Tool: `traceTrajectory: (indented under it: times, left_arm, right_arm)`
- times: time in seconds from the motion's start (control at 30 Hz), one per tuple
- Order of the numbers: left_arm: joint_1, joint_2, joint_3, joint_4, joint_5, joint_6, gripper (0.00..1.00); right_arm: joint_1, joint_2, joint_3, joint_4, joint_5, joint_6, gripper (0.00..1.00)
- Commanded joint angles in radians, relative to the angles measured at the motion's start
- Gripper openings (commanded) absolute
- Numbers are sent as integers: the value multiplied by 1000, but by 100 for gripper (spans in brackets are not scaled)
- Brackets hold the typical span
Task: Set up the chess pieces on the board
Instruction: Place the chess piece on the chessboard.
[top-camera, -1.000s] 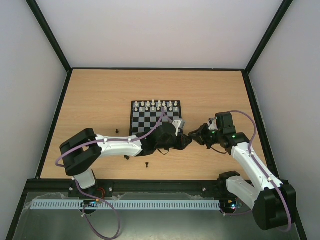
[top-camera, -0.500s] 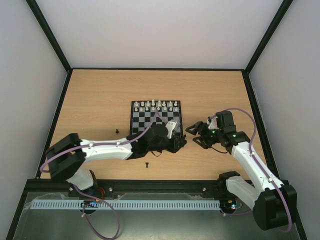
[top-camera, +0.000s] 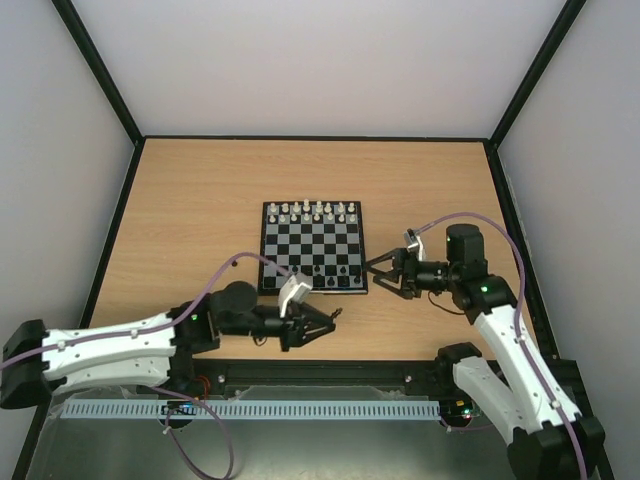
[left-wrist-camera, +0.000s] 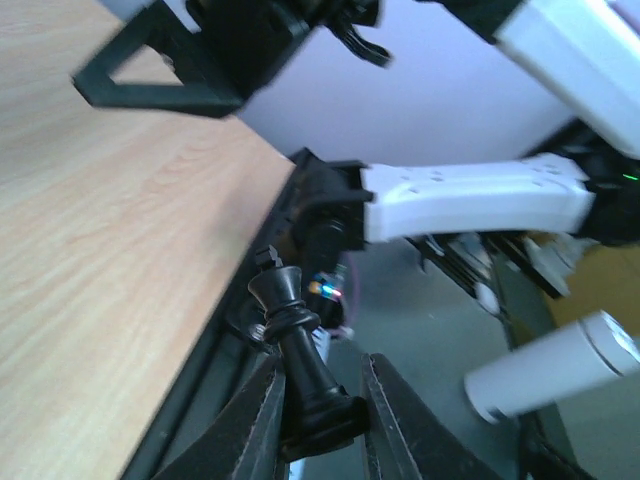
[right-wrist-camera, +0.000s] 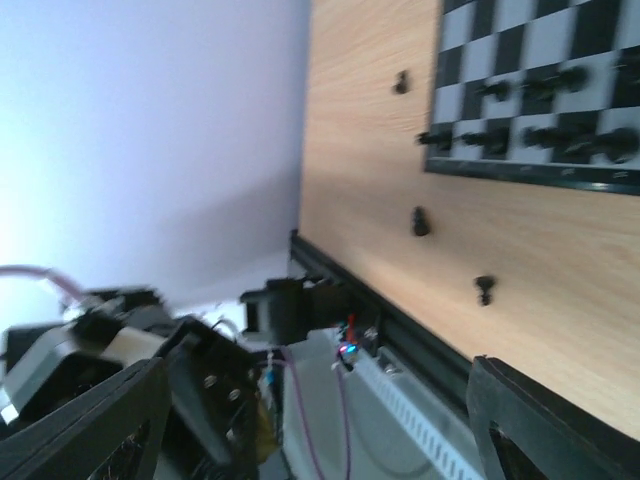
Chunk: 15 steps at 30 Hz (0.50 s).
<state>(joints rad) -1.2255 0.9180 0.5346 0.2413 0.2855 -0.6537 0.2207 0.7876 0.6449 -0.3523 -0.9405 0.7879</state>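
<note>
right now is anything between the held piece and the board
Nothing visible: only bare wood between the left gripper, shut on the black piece, and the board. The open right gripper sits off its right corner.

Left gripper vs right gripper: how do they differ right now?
The left gripper is shut on a black chess piece; the right gripper stands open and empty. The left gripper is off the board, near the front edge of the table; the right gripper sits at the board's right edge, by its near corner. Both are black two-finger grippers.
</note>
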Motion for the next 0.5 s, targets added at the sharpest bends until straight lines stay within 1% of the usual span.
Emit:
traceTrajectory:
  times: [0.0, 0.13, 0.2, 0.3, 0.37, 0.47]
  left_arm:
    - [-57, -179, -81, -28, 90, 4, 20]
    - [-96, -299, -118, -76, 105, 9, 21]
    - [-103, -332, -119, -99, 119, 16, 22]
    - [-109, -357, -117, -116, 142, 26, 22]
    - [-108, -359, -114, -130, 148, 35, 22]
    - [-109, -352, -114, -140, 156, 43, 22]
  right_arm:
    - [35, -66, -8, 42, -208, 8, 81]
    - [101, -62, -19, 98, -244, 65, 77]
    - [167, -45, -5, 102, -239, 67, 76]
    - [285, -9, 18, 106, -198, 56, 75]
    - [366, 8, 22, 154, -170, 86, 73]
    - [431, 25, 38, 198, -156, 122, 69]
